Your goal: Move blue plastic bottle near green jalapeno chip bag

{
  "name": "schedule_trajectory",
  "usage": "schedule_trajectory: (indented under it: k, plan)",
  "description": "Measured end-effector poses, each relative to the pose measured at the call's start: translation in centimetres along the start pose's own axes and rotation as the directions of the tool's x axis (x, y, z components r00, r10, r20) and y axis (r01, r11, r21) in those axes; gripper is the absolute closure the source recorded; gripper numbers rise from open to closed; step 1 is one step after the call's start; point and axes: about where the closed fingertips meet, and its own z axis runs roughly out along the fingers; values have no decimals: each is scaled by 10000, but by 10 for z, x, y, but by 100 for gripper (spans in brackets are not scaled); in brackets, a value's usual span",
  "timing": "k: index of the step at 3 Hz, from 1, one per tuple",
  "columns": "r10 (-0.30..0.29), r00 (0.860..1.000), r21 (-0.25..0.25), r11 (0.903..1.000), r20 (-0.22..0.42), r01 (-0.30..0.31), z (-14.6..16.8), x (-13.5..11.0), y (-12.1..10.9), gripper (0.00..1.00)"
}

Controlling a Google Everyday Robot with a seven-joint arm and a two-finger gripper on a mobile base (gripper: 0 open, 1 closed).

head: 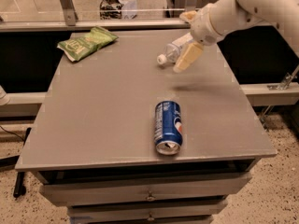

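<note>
The blue plastic bottle lies on its side at the back right of the grey table, white cap pointing left. Its rear part is hidden behind my arm. My gripper hangs over the bottle's right end, open, with one cream finger in front of the bottle and the other behind it. The green jalapeno chip bag lies flat at the back left corner, well apart from the bottle.
A dark blue soda can lies on its side near the table's front edge, open end toward the front. A rail and glass partition run along the table's back. Drawers sit under the top.
</note>
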Motion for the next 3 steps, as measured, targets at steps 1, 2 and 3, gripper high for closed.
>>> schedule_trajectory:
  k: [1, 2, 3]
  plan:
    - [-227, 9996, -217, 9995, 147, 230, 32, 3, -22, 0]
    - [-371, 9992, -470, 9982, -112, 366, 54, 11, -38, 0]
    - [-492, 9969, -794, 9959, -607, 444, 72, 26, -47, 0]
